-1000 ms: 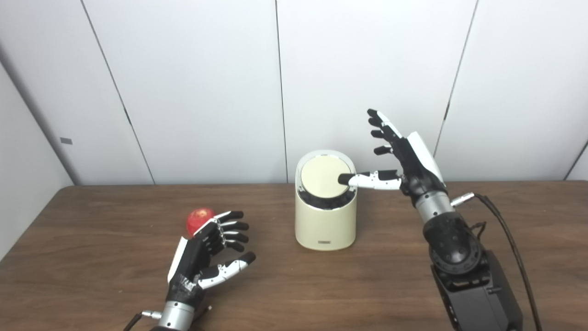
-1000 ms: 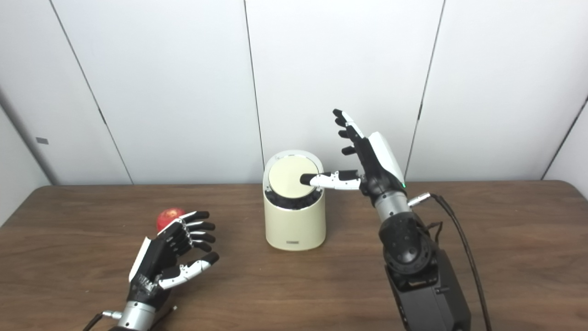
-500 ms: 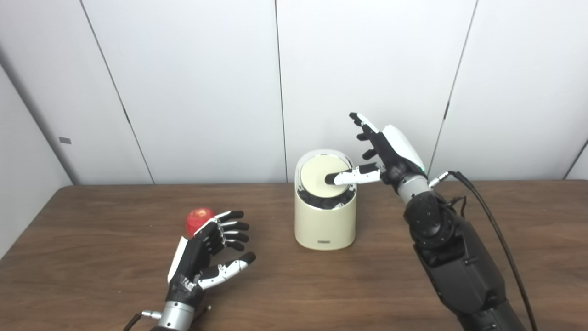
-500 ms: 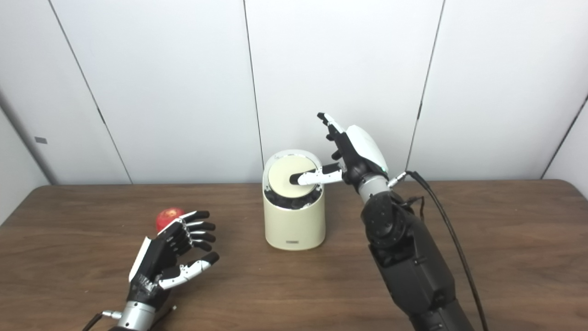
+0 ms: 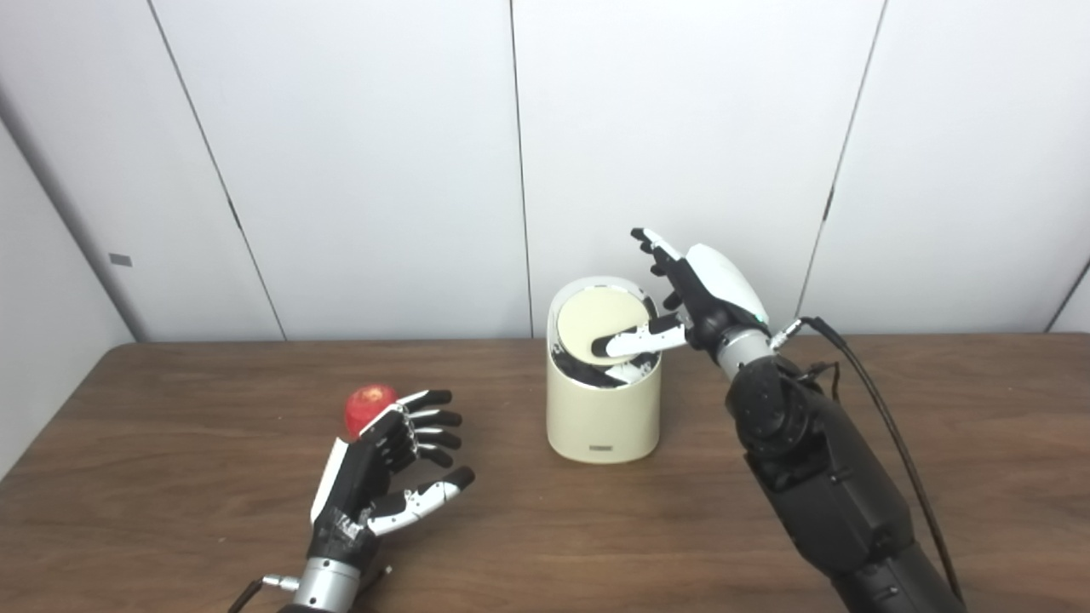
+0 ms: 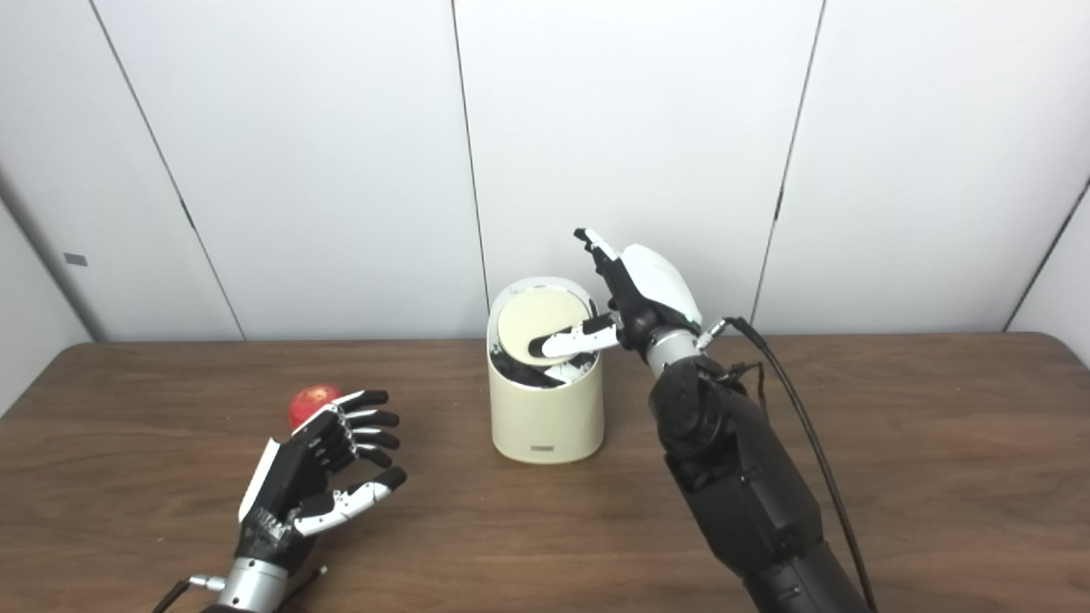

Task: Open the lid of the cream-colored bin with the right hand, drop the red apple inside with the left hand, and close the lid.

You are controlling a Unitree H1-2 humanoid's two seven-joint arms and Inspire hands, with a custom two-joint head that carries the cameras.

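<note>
While the open left hand [image 5: 375, 477] half-hides the apple [image 5: 368, 403], the empty, spread right hand [image 5: 694, 294] holds its thumb over the lid [image 5: 592, 328].

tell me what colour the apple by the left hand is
Red, the apple shows best in the left eye view.

Hidden behind the left hand's [image 5: 375, 477] raised fingers: the lower right of the apple [image 5: 368, 403]. Hidden under the shut lid: the bin's [image 5: 603, 417] inside. Cut off at the bottom edge: both forearms.
</note>
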